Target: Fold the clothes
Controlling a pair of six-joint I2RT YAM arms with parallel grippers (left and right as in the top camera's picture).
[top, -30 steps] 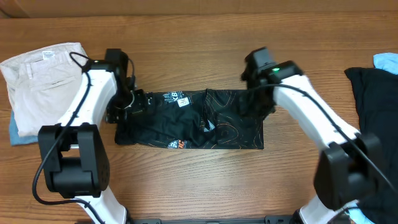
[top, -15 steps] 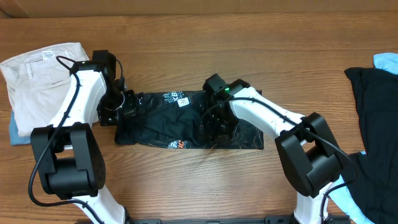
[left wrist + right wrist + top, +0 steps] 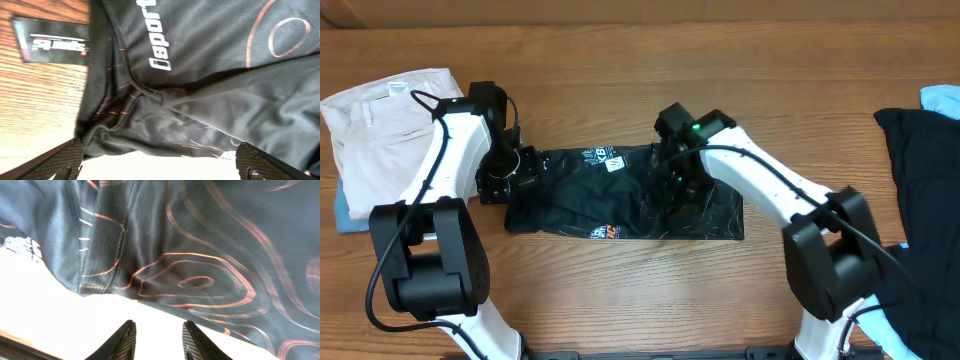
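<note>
Room for moving lies along the far edge of the desk (image 3: 620,60) and along its near edge in front of the black sports top (image 3: 610,200), which sits mid-desk as a long folded band showing orange contour lines and small logos. A pale folded garment (image 3: 385,125) crowds the left edge, a black garment (image 3: 920,180) the right. The left gripper (image 3: 515,172) stands at the band's left end, jaws spread wide. The right gripper (image 3: 678,185) hangs over its right half, fingers (image 3: 127,340) slightly apart with nothing seen between them.
</note>
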